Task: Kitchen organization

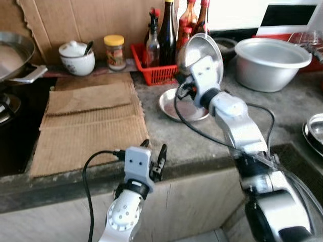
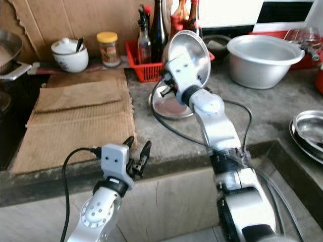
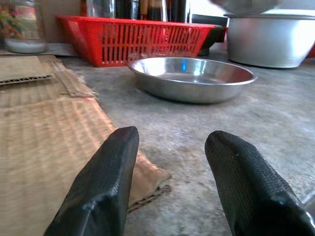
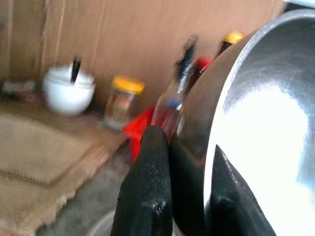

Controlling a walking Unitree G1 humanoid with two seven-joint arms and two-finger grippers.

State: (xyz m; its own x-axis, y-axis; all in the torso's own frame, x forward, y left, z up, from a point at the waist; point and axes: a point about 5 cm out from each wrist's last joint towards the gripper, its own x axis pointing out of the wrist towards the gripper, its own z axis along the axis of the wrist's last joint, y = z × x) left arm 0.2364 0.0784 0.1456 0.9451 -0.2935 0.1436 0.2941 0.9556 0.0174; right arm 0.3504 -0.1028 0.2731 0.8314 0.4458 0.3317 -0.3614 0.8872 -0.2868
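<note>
My right gripper [image 1: 183, 86] is shut on the lower rim of a deep steel bowl [image 1: 202, 48], holding it tilted nearly upright above the counter. In the right wrist view the two black fingers [image 4: 147, 187] pinch that shiny rim [image 4: 266, 113]. Directly below lies a steel plate [image 1: 174, 108], flat on the grey counter just in front of the red basket. My left gripper [image 1: 154, 154] hovers open at the counter's front edge beside the cardboard, with nothing between its fingers. The left wrist view looks past that gripper [image 3: 170, 162] at the flat plate [image 3: 192, 78].
A red basket [image 1: 154, 70] of bottles stands at the back wall. Left of it are a yellow-lidded jar [image 1: 114, 52] and a white lidded pot [image 1: 76, 56]. Cardboard [image 1: 91, 121] covers the left counter, next to a wok [image 1: 12, 53]. A big metal bowl [image 1: 272, 60] sits back right; steel dishes [image 1: 315, 128] lie far right.
</note>
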